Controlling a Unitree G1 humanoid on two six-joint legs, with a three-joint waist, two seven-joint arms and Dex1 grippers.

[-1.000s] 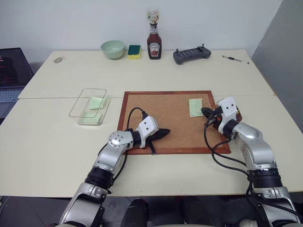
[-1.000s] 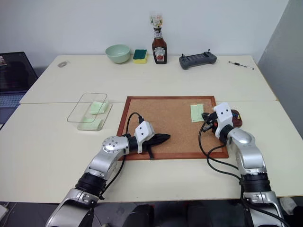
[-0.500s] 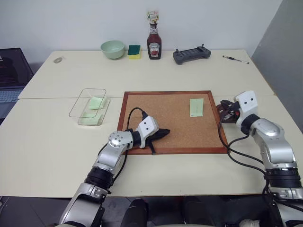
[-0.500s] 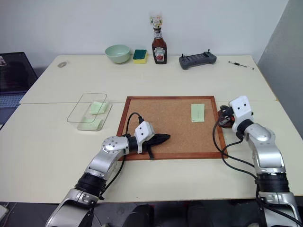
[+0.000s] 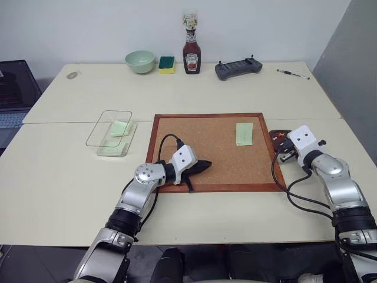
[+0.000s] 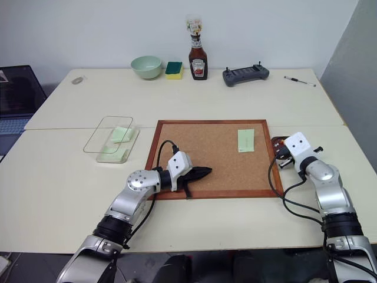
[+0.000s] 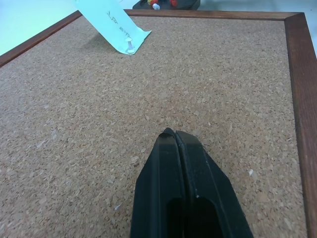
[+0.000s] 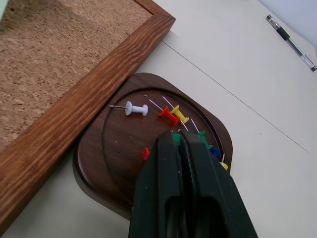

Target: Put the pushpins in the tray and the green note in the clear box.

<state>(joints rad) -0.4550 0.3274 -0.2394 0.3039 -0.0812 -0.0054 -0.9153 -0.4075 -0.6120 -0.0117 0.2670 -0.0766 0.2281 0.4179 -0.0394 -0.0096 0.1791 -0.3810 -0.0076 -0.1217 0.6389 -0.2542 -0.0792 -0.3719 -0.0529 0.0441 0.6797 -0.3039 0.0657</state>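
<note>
Shifted off the corkboard [image 5: 211,153] toward the robot's right, the right gripper [image 8: 182,141] is now held over the tray [image 8: 106,148], fingers all but closed among the pushpins [image 8: 171,115]; whether one is gripped cannot be told. Pressed shut and empty, the left gripper [image 7: 174,136] is kept above the cork. The green note [image 5: 244,134] is pinned lengthwise front-to-back near the board's right edge.

Silver arms, black-fingered tools, cables

the right gripper [image 8: 181,140] covers part of the tray [image 8: 106,148] and several pushpins [image 8: 204,141]; the laptop [image 5: 12,88] is cut off at the left edge.
</note>
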